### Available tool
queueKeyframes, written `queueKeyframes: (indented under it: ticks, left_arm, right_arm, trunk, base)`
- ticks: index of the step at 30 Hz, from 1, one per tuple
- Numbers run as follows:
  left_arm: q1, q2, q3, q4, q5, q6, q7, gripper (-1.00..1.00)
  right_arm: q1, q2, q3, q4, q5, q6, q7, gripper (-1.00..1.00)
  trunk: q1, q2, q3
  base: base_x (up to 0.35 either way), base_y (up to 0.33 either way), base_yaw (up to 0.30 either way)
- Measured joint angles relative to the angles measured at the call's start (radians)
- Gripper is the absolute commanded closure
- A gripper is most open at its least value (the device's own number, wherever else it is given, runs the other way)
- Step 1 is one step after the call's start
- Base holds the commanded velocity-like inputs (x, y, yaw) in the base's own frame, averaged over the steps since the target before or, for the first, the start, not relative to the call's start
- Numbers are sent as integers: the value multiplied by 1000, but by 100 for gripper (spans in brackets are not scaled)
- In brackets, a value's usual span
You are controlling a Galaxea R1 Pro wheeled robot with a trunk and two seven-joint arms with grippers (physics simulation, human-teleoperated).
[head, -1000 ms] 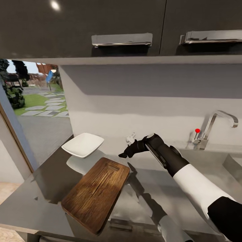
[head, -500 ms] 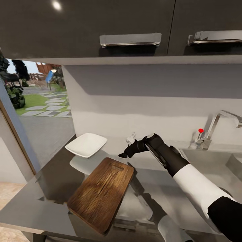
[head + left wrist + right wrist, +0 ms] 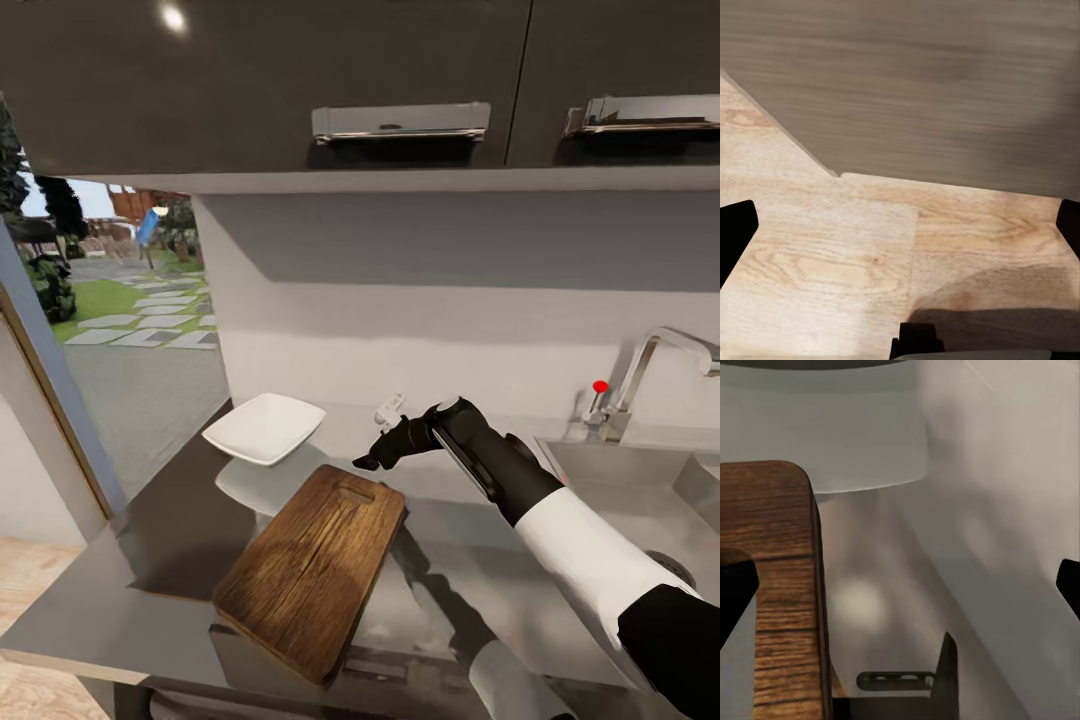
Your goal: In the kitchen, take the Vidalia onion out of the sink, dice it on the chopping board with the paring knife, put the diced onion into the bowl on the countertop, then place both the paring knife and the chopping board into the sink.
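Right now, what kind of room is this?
A kitchen, by the look of it: a sink with a red-knobbed tap, dark wall cabinets, and a countertop carrying a chopping board and bowl.

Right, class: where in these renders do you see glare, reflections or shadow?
Head view: a bright light spot glares on the upper cabinet; the glossy countertop mirrors the bowl; the right arm's shadow falls beside the chopping board. Left wrist view: a dark shadow crosses the plank floor.
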Motion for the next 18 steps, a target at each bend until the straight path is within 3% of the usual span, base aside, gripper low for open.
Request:
queueKeyframes:
  ticks: [9,18]
  left_arm:
    - [0,-1,0,0,-1,0,0,-100]
    - [0,-1,-1,0,-1,-1,0,-100]
  right_arm:
    - [0,0,0,10,0,-16,0,-100]
    - [0,1,0,42,0,-58,0,-100]
  trunk:
    - [0,0,0]
    - [0,0,0]
  base:
    - [-15,3,0]
    - [-136,0,0]
